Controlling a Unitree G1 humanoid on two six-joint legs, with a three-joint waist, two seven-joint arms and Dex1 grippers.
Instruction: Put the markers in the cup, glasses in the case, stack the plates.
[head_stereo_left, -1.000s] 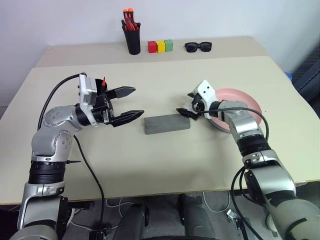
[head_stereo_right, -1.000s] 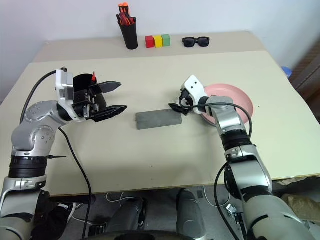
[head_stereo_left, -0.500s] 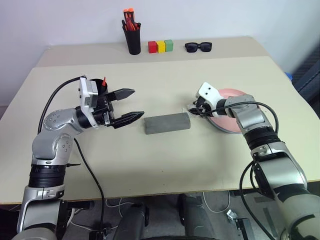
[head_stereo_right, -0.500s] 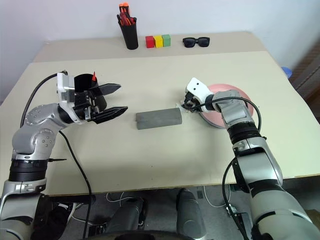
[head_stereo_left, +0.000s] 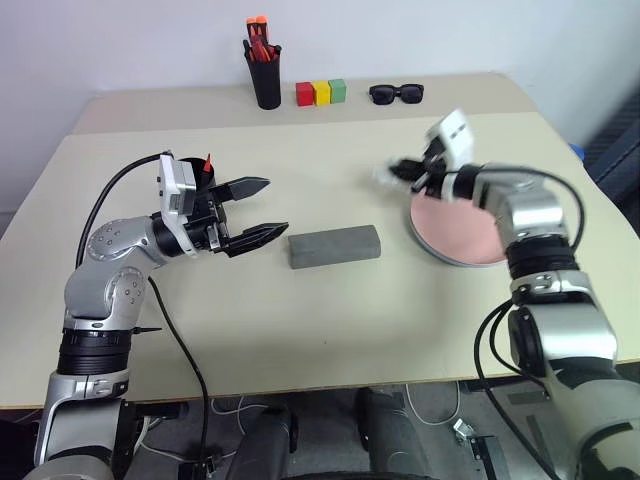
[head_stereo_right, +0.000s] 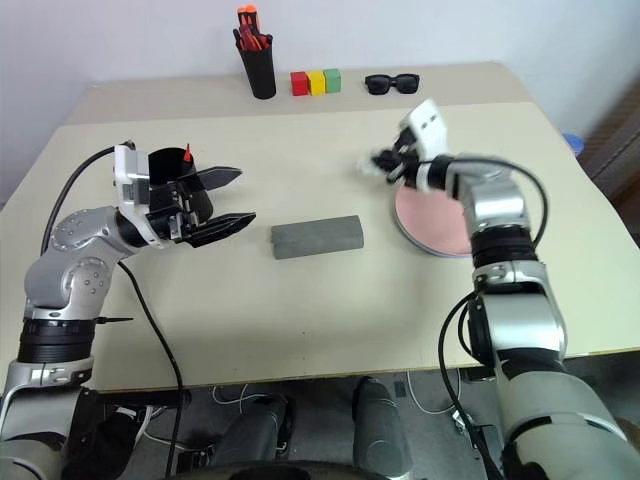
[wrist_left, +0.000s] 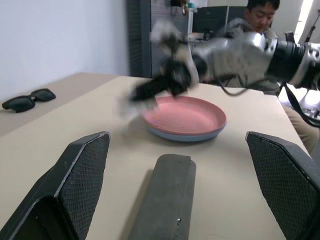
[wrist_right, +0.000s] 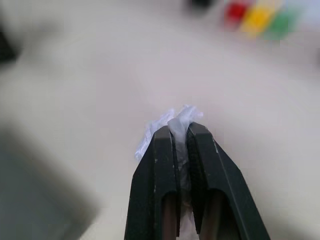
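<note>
Beige table (head_stereo_left: 330, 310), plain, across centre of frame. Matte grey case (head_stereo_left: 335, 246), mid-frame. Salmon pink plate (head_stereo_left: 460, 222) stacked on light blue plate (wrist_left: 187, 136), blue rim just visible, right of centre. Black pen holder (head_stereo_left: 266, 82) with orange-tipped pens, top centre. Red, yellow, green blocks (head_stereo_left: 320, 93) in a row beside it. Black sunglasses (head_stereo_left: 396, 94), upper right. Black cup (head_stereo_right: 166, 172) with red marker tip (head_stereo_right: 186, 153), left. Black cross-hatched pads (wrist_left: 80, 180) on left gripper (head_stereo_left: 255, 208). Pale crumpled scrap (wrist_right: 170, 125) between black fingers of right gripper (wrist_right: 182, 137).
</note>
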